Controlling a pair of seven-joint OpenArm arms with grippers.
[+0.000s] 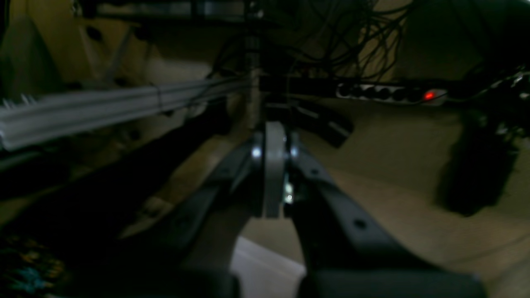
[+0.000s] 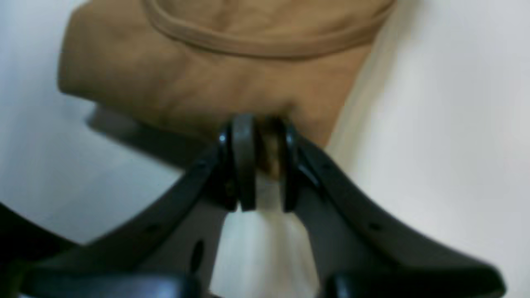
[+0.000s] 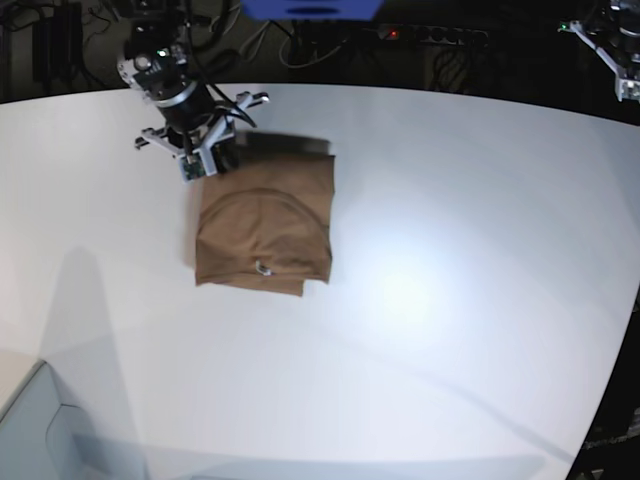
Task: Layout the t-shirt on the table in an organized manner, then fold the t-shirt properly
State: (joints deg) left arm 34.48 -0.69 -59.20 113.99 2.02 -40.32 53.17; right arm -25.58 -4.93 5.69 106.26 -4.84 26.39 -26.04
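Note:
The brown t-shirt (image 3: pixel 265 222) lies folded into a rough rectangle on the white table (image 3: pixel 460 320), with a small whitish tag (image 3: pixel 262 267) near its front edge. My right gripper (image 3: pixel 217 160) is at the shirt's far left corner. In the right wrist view the right gripper (image 2: pixel 265 138) is shut on a pinch of the t-shirt (image 2: pixel 198 87) cloth, and the curved neck band shows beyond it. My left gripper (image 1: pixel 274 182) is shut on nothing and is held off the table (image 2: pixel 439 124). Its arm (image 3: pixel 622 45) sits at the base view's top right.
A power strip (image 1: pixel 389 93) with a red light and tangled cables hang behind the table in the left wrist view. A pale box corner (image 3: pixel 40 430) shows at the base view's bottom left. The table's curved edge (image 3: pixel 610 390) runs down the right side.

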